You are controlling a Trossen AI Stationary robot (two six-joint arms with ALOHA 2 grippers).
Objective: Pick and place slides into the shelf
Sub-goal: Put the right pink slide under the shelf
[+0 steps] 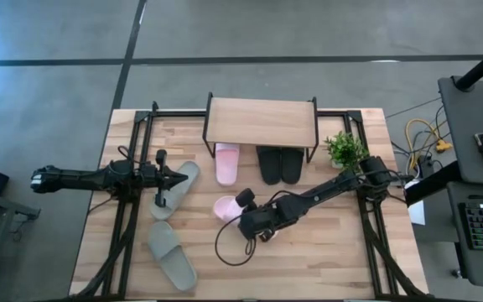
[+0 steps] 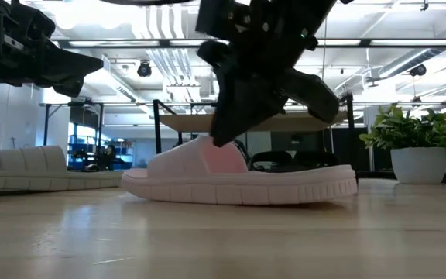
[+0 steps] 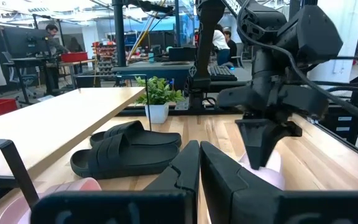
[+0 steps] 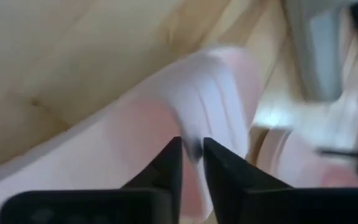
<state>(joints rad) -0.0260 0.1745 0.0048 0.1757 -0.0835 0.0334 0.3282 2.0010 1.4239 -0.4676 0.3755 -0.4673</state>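
Observation:
A pale pink slide (image 1: 225,208) lies sole-down on the table in front of the shelf (image 1: 261,122), and my right gripper (image 1: 240,210) is shut on its strap. Under the shelf stand another pink slide (image 1: 227,162) and a black pair (image 1: 279,164). One grey-green slide (image 1: 180,188) lies at the left, with my left gripper (image 1: 173,179) shut and held above it, touching nothing. A second grey-green slide (image 1: 172,256) lies near the front edge. My right gripper pinches the pink slide's strap (image 4: 199,124) at its edge between its two fingers. The fingers (image 2: 227,128) come slanting down from above and from the table's right. The slide (image 2: 238,182) sits upright with its sole on the table.
A potted plant (image 1: 346,151) stands at the shelf's right end. A black cable loop (image 1: 231,248) hangs from my right arm. Black frame rails (image 1: 128,210) run along both sides of the table. Bare wood shows at the front right.

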